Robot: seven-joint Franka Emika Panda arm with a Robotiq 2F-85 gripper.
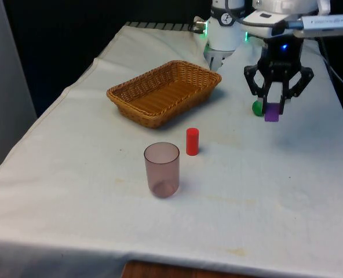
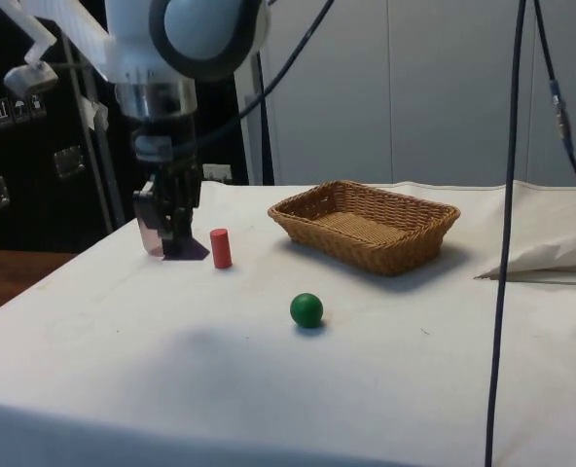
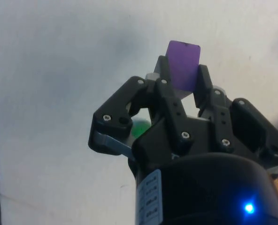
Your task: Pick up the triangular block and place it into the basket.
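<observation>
While the gripper (image 1: 274, 104) clenches the purple triangular block (image 1: 272, 114) above the cloth at the front view's right, the wicker basket (image 1: 134, 91) holds nothing, as does the tinted cup (image 1: 161, 169) beside a red cylinder (image 1: 192, 141). From the side, the block (image 2: 152, 236) hangs off the table (image 2: 385, 389), a green ball (image 2: 306, 309) nearer. At the wrist, the fingers (image 3: 163, 75) pinch the block (image 3: 183, 63); no writing is readable.

Your arm is reaching down over the table, wrist pointing straight down. Your gripper (image 1: 274, 107) is hanging above the cloth, its fingers (image 3: 163, 77) pinching the purple block (image 1: 272, 114).
</observation>
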